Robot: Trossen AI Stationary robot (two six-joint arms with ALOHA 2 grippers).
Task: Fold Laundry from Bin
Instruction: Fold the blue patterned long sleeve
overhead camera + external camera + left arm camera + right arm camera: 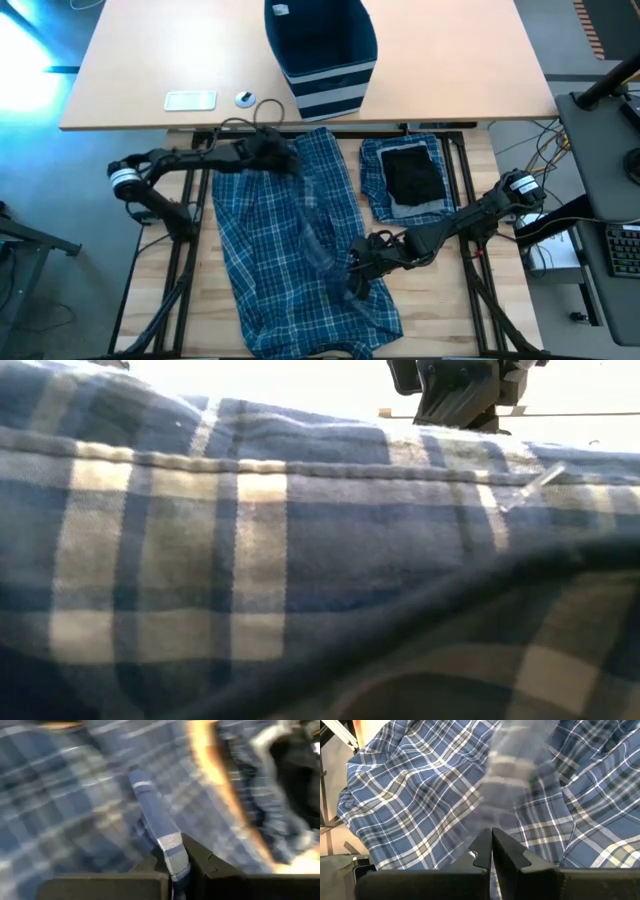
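Note:
The blue-and-white plaid shirt lies spread over the near wooden table and fills the low view (250, 560). My left gripper (272, 152) is at its far left part, shut on the cloth. My right gripper (362, 262) is at its near right part, also shut on the cloth. A raised ridge of plaid (318, 228) runs between the two grippers. The navy bin (322, 50) with pale stripes stands upright on the far desk. My left gripper (175, 870) pinches a narrow fold of the plaid cloth (169, 845) between its two fingers. It comes slanting down from the table's left. The fold stands up as a ridge running away from the fingers, above the cloth lying below. My right gripper (491, 851) pinches a gathered fold of the shirt (492, 822) between its two fingers, slanting down from the table's right. The cloth runs up and away from the fingers as a strip. The rest of the garment lies on the table around it.
A folded plaid piece (372, 180) lies right of the shirt, with a grey layer (440, 208) and a small black piece (415, 172) on top. A white flat object (190, 100) and a small round thing (245, 98) lie on the far desk. Cables and equipment (600, 240) crowd the right.

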